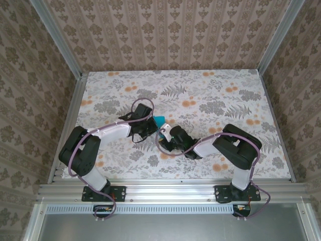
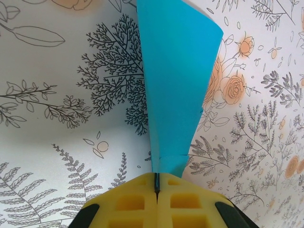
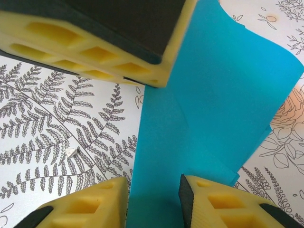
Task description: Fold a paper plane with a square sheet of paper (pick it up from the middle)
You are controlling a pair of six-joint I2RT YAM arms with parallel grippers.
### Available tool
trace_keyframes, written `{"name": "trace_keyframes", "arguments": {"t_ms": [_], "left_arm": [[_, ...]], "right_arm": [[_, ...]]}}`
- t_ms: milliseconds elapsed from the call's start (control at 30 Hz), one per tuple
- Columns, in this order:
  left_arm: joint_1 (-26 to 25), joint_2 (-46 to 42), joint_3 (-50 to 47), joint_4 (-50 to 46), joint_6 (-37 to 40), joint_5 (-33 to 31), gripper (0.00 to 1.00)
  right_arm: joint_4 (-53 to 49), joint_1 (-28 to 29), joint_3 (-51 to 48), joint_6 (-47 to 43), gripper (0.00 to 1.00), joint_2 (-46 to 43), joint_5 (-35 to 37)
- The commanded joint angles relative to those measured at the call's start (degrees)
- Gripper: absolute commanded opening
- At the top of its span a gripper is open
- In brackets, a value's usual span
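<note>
Just one teal paper sheet [image 3: 228, 95], two grippers: left gripper [image 2: 156, 183] tight on it, right gripper [image 3: 153, 185] spread around it.

The paper [image 2: 175, 85] is a uniform teal-blue with no print or marking. The left tool [image 2: 156, 183] has yellow pads with black backing, and the right tool [image 3: 154, 187] is coloured the same. The tabletop [image 1: 225, 90] has a white ground printed with grey ferns, branches and leaves and with orange blooms. The walls [image 1: 165, 30] carry beige-brown striped damask wallpaper. The left arm [image 1: 108, 135] and right arm [image 1: 210, 145] are black and white, with purple cables [image 1: 75, 160]. The frame [image 1: 165, 190] is silver.
</note>
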Motion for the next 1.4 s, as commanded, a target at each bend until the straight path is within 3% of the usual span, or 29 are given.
{"name": "trace_keyframes", "arguments": {"t_ms": [0,567,933,1033,1167,1367], "left_arm": [[0.3,-0.6,-0.4,-1.2,-0.8,0.7,0.02],[0.3,0.2,-0.4,-1.3,-0.6,1.0,0.02],[0.3,-0.2,-0.1,-1.0,-0.5,1.4,0.04],[0.6,-0.7,0.7,-1.4,0.5,1.6,0.12],[1.8,-2.2,0.9,-1.3,2.2,1.2,0.38],[4.7,-6.7,-1.1,1.0,5.8,0.7,0.65]], "right_arm": [[0.9,-0.5,0.3,1.5,0.37,-1.2,-1.0],[2.6,-0.7,1.7,2.0,0.45,-2.0,1.9],[2.4,-1.4,1.5,4.7,0.22,-0.4,-2.1],[2.8,-2.3,0.7,7.0,0.18,-0.1,-5.2],[4.9,-5.1,-0.4,12.3,0.14,0.3,-11.9],[15.8,-10.7,-2.8,24.4,0.13,3.7,-25.2]]}}
